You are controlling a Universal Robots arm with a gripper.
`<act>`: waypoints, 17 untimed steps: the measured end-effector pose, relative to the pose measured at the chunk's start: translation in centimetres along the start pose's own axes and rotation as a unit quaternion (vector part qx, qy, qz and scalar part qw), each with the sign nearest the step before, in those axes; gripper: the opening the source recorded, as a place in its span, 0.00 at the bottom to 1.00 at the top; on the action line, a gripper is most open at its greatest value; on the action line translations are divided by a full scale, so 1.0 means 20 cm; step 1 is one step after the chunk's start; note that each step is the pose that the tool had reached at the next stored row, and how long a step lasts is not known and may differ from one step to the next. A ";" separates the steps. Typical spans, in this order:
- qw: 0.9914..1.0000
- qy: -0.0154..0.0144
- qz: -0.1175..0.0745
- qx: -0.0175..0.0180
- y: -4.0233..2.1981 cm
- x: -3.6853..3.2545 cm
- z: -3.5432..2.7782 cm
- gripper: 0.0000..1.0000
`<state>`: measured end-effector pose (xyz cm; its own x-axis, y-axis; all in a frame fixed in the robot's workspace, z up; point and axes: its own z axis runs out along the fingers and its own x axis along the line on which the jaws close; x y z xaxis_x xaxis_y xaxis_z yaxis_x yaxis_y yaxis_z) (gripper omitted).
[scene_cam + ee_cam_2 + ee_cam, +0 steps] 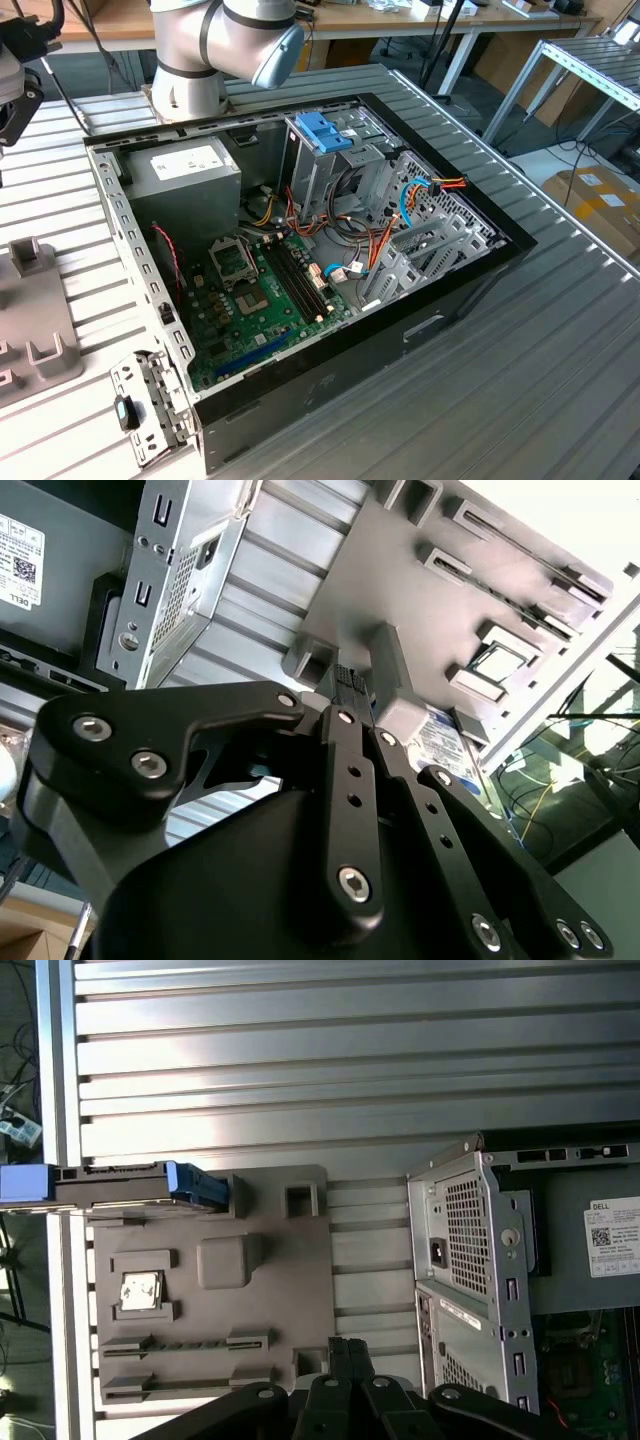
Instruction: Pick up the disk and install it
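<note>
Blue-railed disk (120, 1184) at grey tray's (300, 1290) edge: likely stiff, fragile; grip the rails. Gripper (347, 1344) fingers together, empty.

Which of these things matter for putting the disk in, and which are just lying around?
For the job:
disk, resting at the gray tray edge
gripper, shut and empty
open computer case

Just lying about:
chip on the tray
metal bracket beside the case
cardboard box

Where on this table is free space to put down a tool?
The ribbed table on the exterior view's right of the computer case is bare. Crowded: inside the case, and the grey fixture plate, disk at its edge.
</note>
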<state>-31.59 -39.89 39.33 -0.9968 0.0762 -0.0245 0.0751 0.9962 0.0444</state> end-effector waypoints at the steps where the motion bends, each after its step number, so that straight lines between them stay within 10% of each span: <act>1: 1.000 0.000 0.000 0.000 0.000 0.002 0.000 0.11; 17: 1.000 0.000 0.000 0.000 -0.003 0.037 -0.001 0.11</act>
<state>-32.34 -39.89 39.33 -0.9968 0.0762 -0.0244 0.0751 0.9962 0.0443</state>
